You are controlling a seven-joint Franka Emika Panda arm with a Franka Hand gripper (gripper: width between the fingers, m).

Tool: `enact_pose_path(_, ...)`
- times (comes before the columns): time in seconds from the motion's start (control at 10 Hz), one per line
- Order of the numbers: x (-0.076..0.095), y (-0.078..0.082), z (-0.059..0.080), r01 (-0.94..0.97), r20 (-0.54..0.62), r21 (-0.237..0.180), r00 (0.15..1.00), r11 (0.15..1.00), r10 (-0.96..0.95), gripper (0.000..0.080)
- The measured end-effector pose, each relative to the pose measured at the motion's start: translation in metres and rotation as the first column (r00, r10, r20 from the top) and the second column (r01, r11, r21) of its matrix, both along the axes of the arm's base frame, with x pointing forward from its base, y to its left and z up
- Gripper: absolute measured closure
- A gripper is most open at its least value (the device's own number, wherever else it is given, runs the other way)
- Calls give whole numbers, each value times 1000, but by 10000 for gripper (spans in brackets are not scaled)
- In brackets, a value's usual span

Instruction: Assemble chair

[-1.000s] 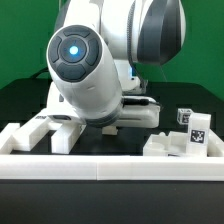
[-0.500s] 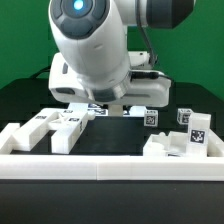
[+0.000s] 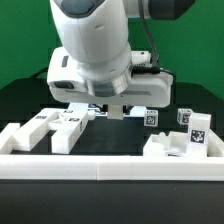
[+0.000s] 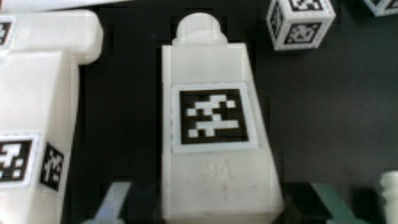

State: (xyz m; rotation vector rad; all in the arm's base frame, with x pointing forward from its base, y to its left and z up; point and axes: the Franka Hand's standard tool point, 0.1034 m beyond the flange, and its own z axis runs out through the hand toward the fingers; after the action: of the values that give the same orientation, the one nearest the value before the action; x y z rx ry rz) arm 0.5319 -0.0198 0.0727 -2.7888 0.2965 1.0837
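The claw (image 4: 217,196) is clamped on the near end of a long white chair bar (image 4: 217,110) bearing a tag, with one finger (image 4: 118,200) on each side. Just beside the claw, a broad white slab (image 4: 45,95) lies on the dark surface (image 4: 347,120). Ahead of the claw, beside the bar's far tip, stands a small tagged cube (image 4: 302,22).

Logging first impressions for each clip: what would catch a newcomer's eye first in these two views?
The big white robot arm fills the upper middle of the exterior view, looming over white tagged parts on the black table. In the wrist view, a long white bar with a bold black-and-white tag sits gripped in the tool.
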Motion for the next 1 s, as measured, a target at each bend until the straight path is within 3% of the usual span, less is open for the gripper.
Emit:
enact_pose_path(0.2,20,2,23,2,103,-11,995,1000,-1,509)
enact_pose_path(0.3,35,3,26,-2,187,-27,982,1000,7,509)
enact_pose_path(0.7,43,1,23,33,433,-84,901,996,7,509)
enact_pose_path(1.0,66,4,43,57,595,-110,803,992,20,509)
